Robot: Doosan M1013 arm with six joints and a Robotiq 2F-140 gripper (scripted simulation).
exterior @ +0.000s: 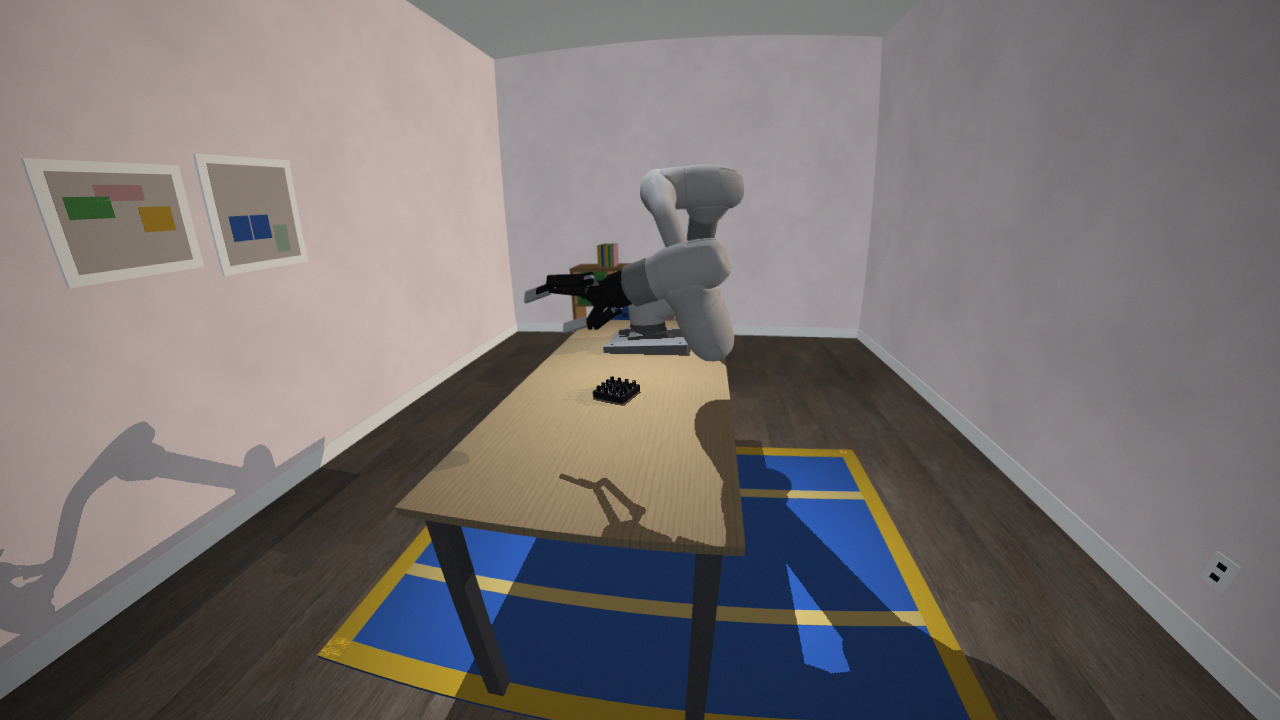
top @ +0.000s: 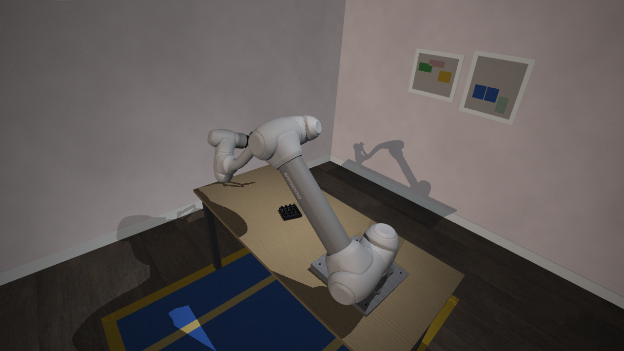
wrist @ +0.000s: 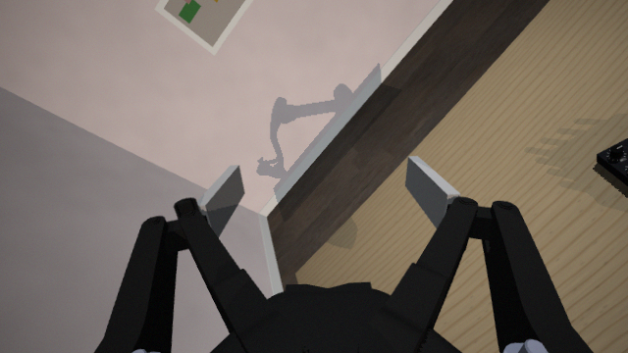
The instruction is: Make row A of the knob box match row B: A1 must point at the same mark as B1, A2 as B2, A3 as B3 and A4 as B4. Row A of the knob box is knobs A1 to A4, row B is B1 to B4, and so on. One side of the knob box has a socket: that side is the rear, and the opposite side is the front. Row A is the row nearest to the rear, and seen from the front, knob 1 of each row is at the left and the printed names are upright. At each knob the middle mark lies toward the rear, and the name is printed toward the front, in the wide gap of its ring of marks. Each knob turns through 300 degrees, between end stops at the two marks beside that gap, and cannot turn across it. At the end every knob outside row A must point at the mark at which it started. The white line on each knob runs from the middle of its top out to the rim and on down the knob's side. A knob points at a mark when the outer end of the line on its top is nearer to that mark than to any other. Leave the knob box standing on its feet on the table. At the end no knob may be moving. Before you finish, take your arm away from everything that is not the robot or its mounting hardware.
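Observation:
The knob box (top: 290,211) (exterior: 617,392) is small, black and studded with knobs. It stands on its feet near the middle of the wooden table (top: 262,248) (exterior: 554,456). In the wrist view only a corner of the knob box (wrist: 615,159) shows at the right edge. The knobs' white lines and marks are too small to read. My gripper (exterior: 565,304) (wrist: 323,176) is open wide and empty. It is held high above the table, pointing sideways toward the pink wall, well away from the box. In the top view the arm's elbow hides it.
The arm's base plate (top: 395,279) is bolted at one end of the table. The upper arm (top: 312,198) slants over the table beside the box. A blue and yellow rug (exterior: 805,537) lies under the table. Two pictures (exterior: 116,214) hang on the pink wall.

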